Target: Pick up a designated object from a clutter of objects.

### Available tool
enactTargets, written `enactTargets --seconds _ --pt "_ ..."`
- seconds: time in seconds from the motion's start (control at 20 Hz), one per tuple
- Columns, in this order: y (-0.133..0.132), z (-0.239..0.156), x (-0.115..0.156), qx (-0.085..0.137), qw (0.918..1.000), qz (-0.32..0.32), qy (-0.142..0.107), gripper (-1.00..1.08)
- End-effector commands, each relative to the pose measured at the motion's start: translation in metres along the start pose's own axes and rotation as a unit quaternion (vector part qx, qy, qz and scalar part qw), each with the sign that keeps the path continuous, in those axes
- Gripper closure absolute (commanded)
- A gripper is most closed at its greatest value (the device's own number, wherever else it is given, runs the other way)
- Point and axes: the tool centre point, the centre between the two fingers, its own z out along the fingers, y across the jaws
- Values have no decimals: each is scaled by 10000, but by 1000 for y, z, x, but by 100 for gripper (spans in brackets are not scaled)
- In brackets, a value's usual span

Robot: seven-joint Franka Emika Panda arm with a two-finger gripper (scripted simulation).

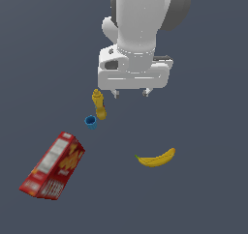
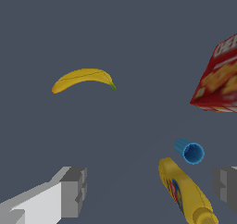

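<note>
From the exterior view, my gripper hangs wide open and empty above the floor, beside the mustard-yellow bottle; the banana lies well apart. Through the wrist view, the banana lies clear of my spread fingers.

Exterior view looks steeply down from high up; wrist view looks down from closer. Both share banana, bottle, cup, cracker box.
</note>
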Motion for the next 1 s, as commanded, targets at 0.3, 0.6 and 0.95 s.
enactTargets --seconds 0.3,0.6,0.95 --pt "-15 -1 3 3 9998 -181 -55 -92" --pt "-20 -2 3 4 9996 -276 -76 -92" --pt "-22 3 8 16 9999 -68 -73 -92"
